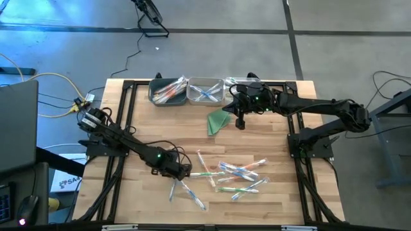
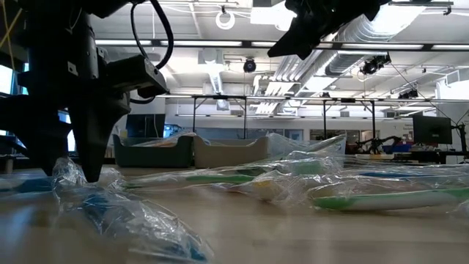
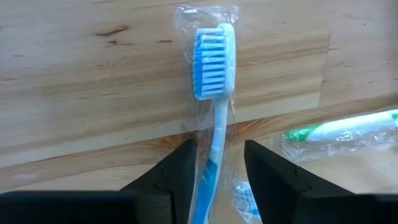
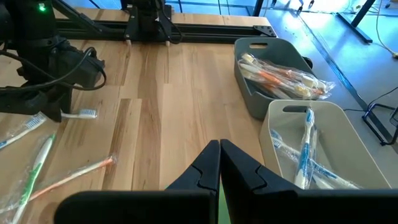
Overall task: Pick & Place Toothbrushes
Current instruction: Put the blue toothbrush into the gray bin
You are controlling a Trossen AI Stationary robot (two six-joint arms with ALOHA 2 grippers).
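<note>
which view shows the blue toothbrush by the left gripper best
The left wrist view: the wrapped blue toothbrush fills the picture, its handle between the left gripper's open fingers. The high view shows only thin sticks there. In the low view it shows less clearly, at the lower left; the right wrist view shows its head only.

The clear-wrapped blue-and-white plastic toothbrush (image 3: 214, 99) has its handle end cut off by the frame edge beside the left gripper (image 3: 217, 168). Beside that toothbrush, a green-and-white wrapped toothbrush (image 3: 339, 129) is cut off too.
</note>
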